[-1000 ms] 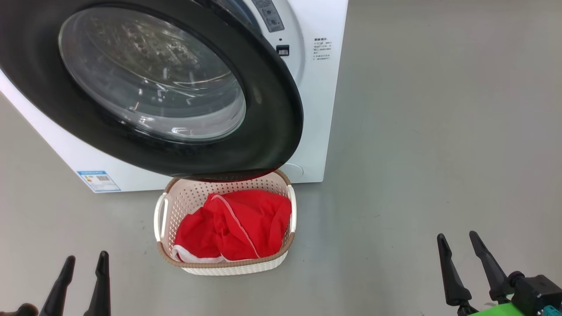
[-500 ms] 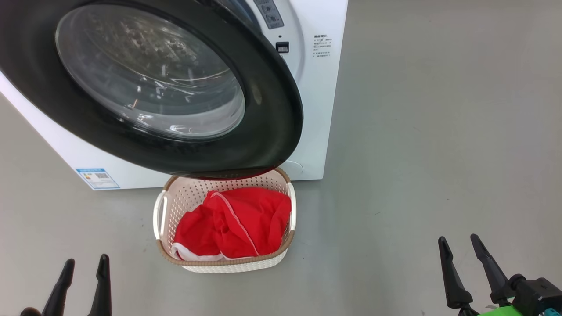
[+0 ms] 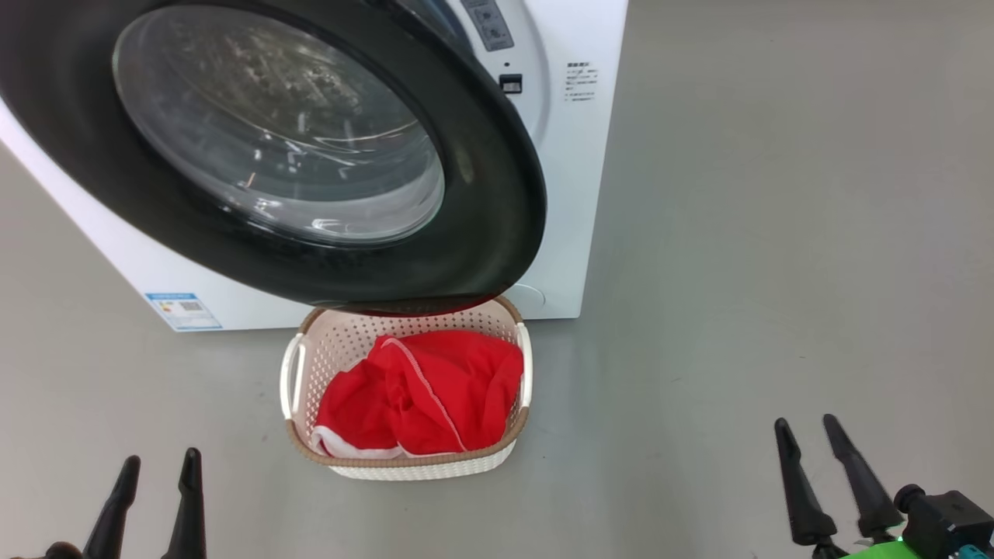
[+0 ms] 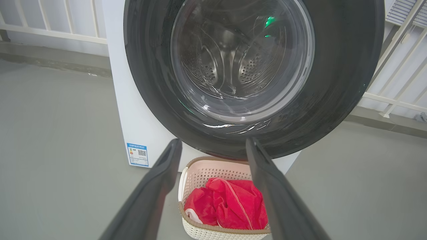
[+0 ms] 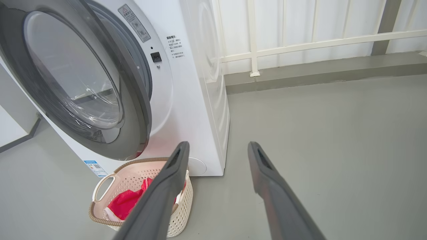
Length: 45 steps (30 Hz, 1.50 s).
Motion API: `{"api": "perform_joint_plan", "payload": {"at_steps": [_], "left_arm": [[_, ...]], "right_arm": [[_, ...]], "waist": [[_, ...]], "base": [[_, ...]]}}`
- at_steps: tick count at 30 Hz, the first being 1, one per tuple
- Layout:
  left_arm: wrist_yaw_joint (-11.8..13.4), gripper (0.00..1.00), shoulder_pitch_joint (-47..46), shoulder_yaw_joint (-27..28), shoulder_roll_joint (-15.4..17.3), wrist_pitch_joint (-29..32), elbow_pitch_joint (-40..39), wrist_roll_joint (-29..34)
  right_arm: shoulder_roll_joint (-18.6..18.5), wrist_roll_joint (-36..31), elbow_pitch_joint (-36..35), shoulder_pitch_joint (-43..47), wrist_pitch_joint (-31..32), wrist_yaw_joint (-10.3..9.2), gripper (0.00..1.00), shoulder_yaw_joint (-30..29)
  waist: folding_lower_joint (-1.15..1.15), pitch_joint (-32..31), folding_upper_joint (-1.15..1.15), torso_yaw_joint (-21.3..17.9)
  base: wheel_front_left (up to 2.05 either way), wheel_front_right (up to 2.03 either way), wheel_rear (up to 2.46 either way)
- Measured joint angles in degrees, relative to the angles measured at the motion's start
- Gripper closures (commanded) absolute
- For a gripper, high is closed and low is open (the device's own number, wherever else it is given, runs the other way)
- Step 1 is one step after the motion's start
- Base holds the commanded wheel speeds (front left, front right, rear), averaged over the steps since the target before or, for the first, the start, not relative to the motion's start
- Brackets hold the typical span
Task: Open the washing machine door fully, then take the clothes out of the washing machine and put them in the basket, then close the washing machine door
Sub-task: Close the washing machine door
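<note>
**Clothes in basket, door open, both grippers free**

Head view: the washing machine [image 3: 578,194] stands on the grey floor [image 3: 738,272]. Its body is white, with a small blue label [image 3: 183,309] low on the front. The washing machine door [image 3: 489,202] is swung out from the front, not yet shut. Its glossy black rim overhangs the far end of the basket [image 3: 423,468].

Right wrist view: there is a clear gap between the door and the machine front. The latch socket [image 5: 155,56] on the front panel is exposed. A white railing [image 5: 300,43] runs behind the machine.

The basket sits on the floor just in front of the machine, its far end under the door's lower edge. The clothes [image 3: 423,392] lie inside it as a crumpled red heap within the brown rim. A white seam runs across the top of the heap, and a white edge shows at the near left corner.

Left wrist view: the steel perforated drum [image 4: 230,66] shows through the door glass, crossed by reflections.

The left gripper [image 3: 161,456] is at lower left in the head view. Its fingers are spread apart and hold nothing, above bare floor, well apart from the basket.

The right gripper [image 3: 804,421] is at lower right. Its fingers are likewise parted and empty, well apart from both basket and machine.
</note>
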Motion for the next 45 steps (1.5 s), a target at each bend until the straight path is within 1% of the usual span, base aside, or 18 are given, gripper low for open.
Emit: {"api": "perform_joint_plan", "payload": {"at_steps": [1,5,12,15,21,23,34,45], "left_arm": [[0.0,0.00,0.0,0.0,-0.2,0.0,0.0,0.0],[0.0,0.00,-0.5,-0.2,-1.1,0.0,0.0,0.0],[0.0,0.00,-1.4,-1.2,-2.3,0.0,0.1,0.0],[0.0,0.00,-1.8,-2.0,-3.0,0.0,0.2,-0.1],[0.0,0.00,-3.1,-3.4,-3.3,0.0,0.5,-0.5],[0.0,0.00,-4.0,-4.0,-3.5,0.0,0.7,-0.7],[0.0,0.00,-7.3,-6.5,-4.5,0.0,1.5,-2.7],[0.0,0.00,-11.5,-8.4,-4.9,0.0,1.5,-4.6]], "right_arm": [[0.0,0.2,0.0,0.0,0.0,0.00,1.00,0.1],[0.0,0.2,0.3,-0.8,0.0,0.00,1.00,1.6],[-0.1,0.2,1.7,-5.1,0.0,0.00,1.00,5.2],[-0.2,0.2,2.7,-8.2,0.0,0.00,1.00,7.3],[-0.7,0.1,5.0,-15.2,0.0,0.00,1.00,11.1],[-0.8,0.1,6.4,-18.6,0.0,0.00,1.00,12.6],[-1.2,-0.3,9.5,-28.7,0.0,0.00,1.00,13.5],[-1.4,-1.5,11.9,-36.7,0.0,0.00,1.00,12.9]], "waist": [[0.00,0.1,0.00,0.2],[0.00,0.3,0.00,1.4],[0.00,0.9,0.00,3.2],[0.00,1.3,0.00,4.2],[0.00,2.1,0.00,6.4],[0.00,2.7,0.00,7.7],[0.00,6.1,0.00,12.1],[0.00,11.7,0.00,14.9]], "base": [[0.00,0.00,0.00],[0.00,0.00,0.00],[0.00,0.00,0.00],[0.00,0.00,0.00],[0.00,0.00,0.00],[0.00,0.00,0.00],[0.00,0.00,0.00],[0.00,0.00,0.00]]}}
